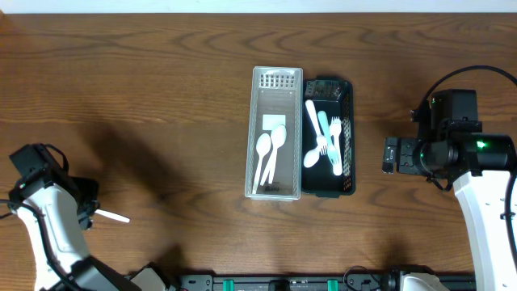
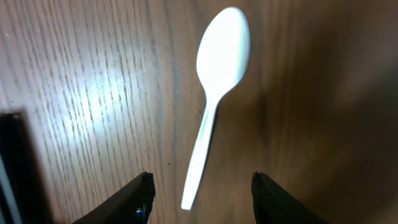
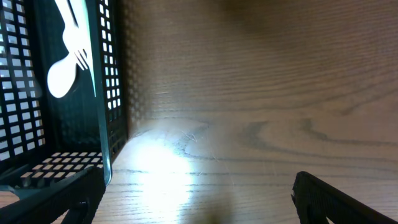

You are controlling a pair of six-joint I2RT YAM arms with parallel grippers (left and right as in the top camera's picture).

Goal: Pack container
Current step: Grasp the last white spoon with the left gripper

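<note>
A white plastic spoon (image 2: 211, 106) lies on the wooden table, bowl pointing away from my left gripper (image 2: 202, 199). That gripper is open, its dark fingers either side of the handle's end without touching it. From overhead the spoon (image 1: 113, 216) pokes out to the right of the left gripper (image 1: 87, 210) near the front left. A clear tray (image 1: 277, 79) at the centre holds two white spoons (image 1: 271, 149). Beside it a black mesh basket (image 1: 347, 90) holds white and pale blue cutlery (image 1: 323, 141). My right gripper (image 1: 390, 155) is open and empty, just right of the basket.
In the right wrist view the basket's mesh wall (image 3: 115, 93) stands close by the left finger, with bare wood under the right gripper (image 3: 196, 199). The table's front edge runs just above both arm bases.
</note>
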